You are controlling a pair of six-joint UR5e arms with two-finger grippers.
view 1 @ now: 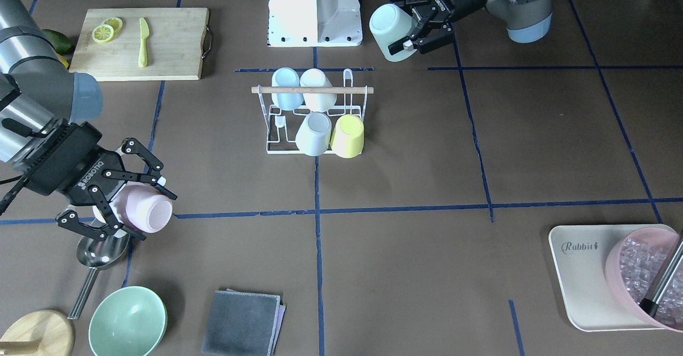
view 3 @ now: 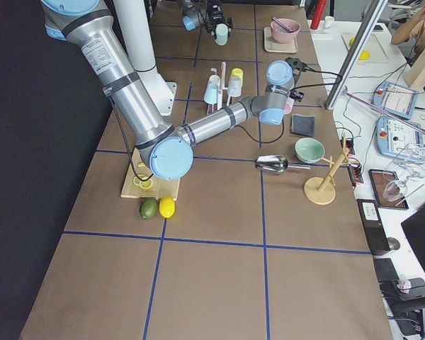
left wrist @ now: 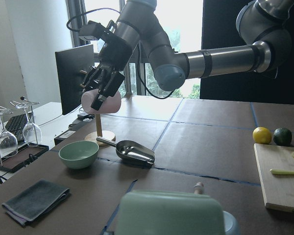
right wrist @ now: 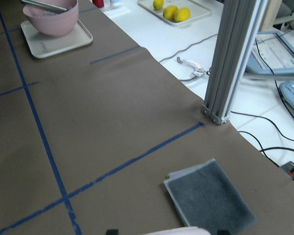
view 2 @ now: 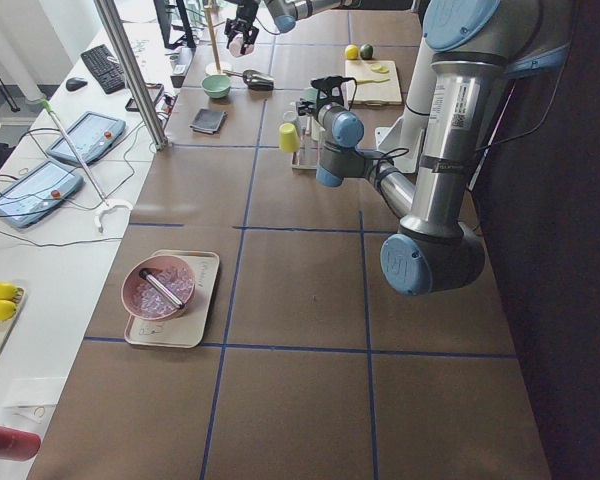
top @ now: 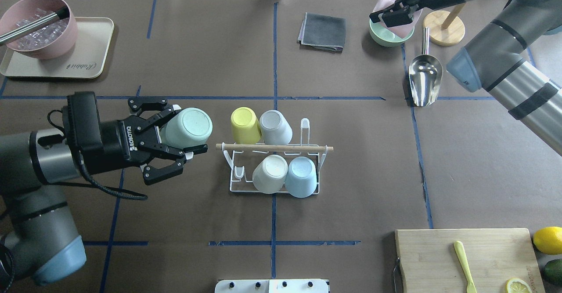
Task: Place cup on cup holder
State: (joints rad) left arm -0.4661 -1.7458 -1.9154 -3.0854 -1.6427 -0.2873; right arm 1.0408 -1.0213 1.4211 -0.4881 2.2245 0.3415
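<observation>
The cup holder (view 1: 312, 89) (top: 274, 147), a white wire rack with a wooden rod on top, stands mid-table with several cups upside down on its prongs: yellow, grey, cream and light blue. My left gripper (top: 186, 130) (view 1: 410, 25) is shut on a mint green cup (top: 193, 124) (view 1: 392, 28), held sideways in the air just left of the rack in the overhead view. My right gripper (view 1: 157, 214) (top: 395, 12) is shut on a pink cup (view 1: 149, 209) (left wrist: 105, 100), raised over the scoop and green bowl. The mint cup (left wrist: 169, 213) fills the bottom of the left wrist view.
A metal scoop (top: 425, 77), green bowl (view 1: 128, 321), grey cloth (top: 322, 31) and wooden stand (top: 448, 27) lie on the far side. A tray (top: 94, 49) holds a pink bowl of ice. The cutting board (top: 439, 258) with knife and lemon slices sits near the robot's right.
</observation>
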